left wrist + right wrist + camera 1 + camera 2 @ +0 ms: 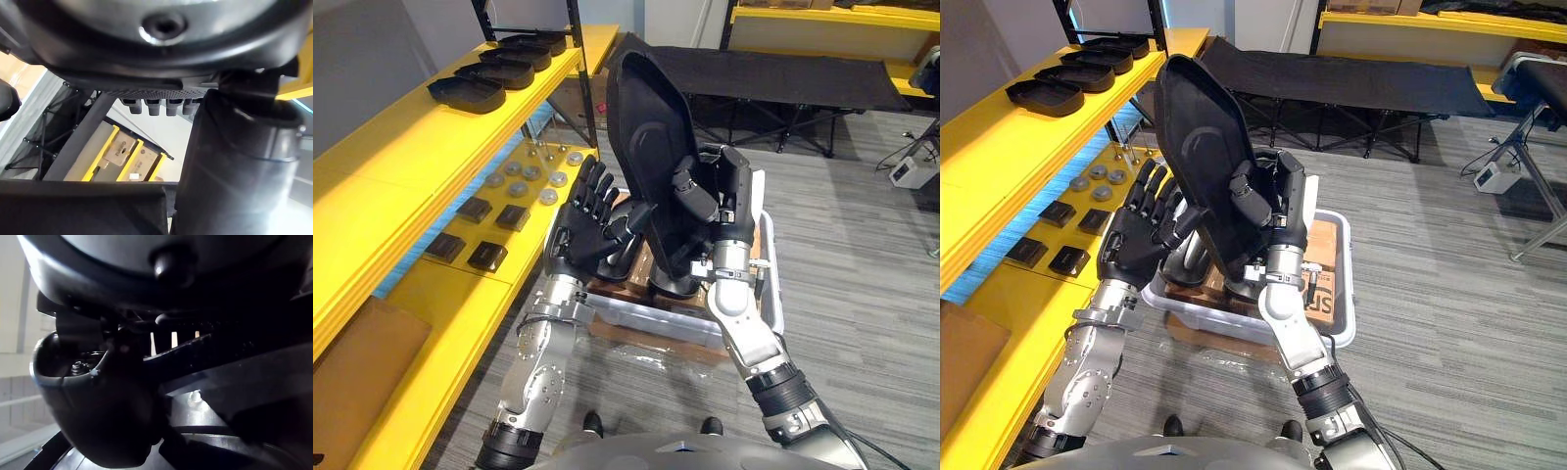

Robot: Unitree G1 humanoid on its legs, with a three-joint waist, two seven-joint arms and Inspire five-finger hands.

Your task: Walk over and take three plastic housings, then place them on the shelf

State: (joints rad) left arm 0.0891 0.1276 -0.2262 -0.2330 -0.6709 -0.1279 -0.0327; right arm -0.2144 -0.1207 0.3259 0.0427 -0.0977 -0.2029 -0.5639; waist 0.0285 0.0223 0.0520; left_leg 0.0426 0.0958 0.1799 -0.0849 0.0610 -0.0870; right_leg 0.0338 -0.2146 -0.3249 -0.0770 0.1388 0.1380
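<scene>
Black plastic fills the middle of the head views. One large plastic housing (pixel 651 147) stands nearly upright above a white bin (pixel 1348 284), tilted a little toward the yellow shelf (pixel 411 147) on the robot's left. The right hand (pixel 700 201) has it, with fingers curled over the moulded face at its right side. This reads as a carrying grip that keeps the broad shell clear of the bin's walls. The left hand (pixel 582 230) is just beside the housing's lower left edge, fingers straight and spread, holding nothing. I judge it is there to steady the tall part, though I cannot tell whether its thumb bears on the edge. On the shelf's upper board a row of similar housings (pixel 467 91) lies flat, one after another, which suggests where this one belongs. On the board below sit small black blocks (pixel 475 210) and silver discs (pixel 530 173). Brown cardboard (pixel 1324 245) in the bin carries dark print, partly hidden by the arm. The housing itself shows no label.
</scene>
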